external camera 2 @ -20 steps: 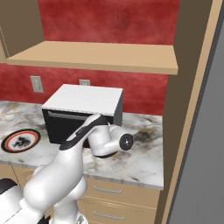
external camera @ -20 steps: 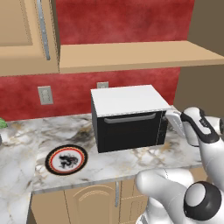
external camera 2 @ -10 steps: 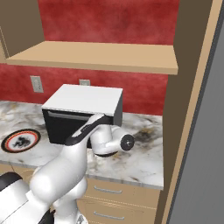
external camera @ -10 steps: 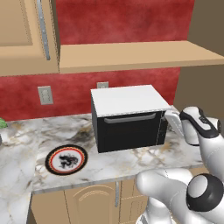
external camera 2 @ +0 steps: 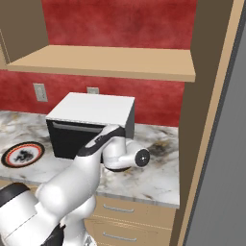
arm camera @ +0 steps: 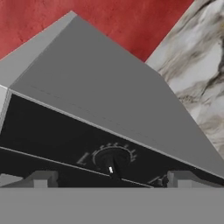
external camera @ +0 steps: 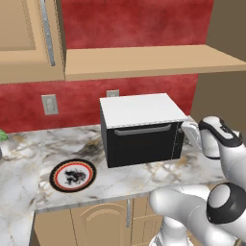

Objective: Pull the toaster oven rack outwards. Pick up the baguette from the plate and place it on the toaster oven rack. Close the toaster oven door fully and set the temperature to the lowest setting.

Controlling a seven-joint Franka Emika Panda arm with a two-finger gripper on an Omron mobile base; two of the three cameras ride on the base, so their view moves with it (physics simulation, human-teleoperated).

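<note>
One oven point(external camera: 144, 129) is seen on the counter point(external camera: 29, 168) w/ its door point(external camera: 141, 144) shut, so rack & cavity are hidden; its right end is partly covered by the arm in the right base view. One plate point(external camera: 73, 175) lies left of the oven, well apart, & is seen bare, no baguette made out on it. One knob point(arm camera: 112, 161) on the ctrl strip sits between the gripper point(arm camera: 112, 178) tips, which are held wide apart w/ nothing clamped; contact w/ the knob can't be told.
</note>
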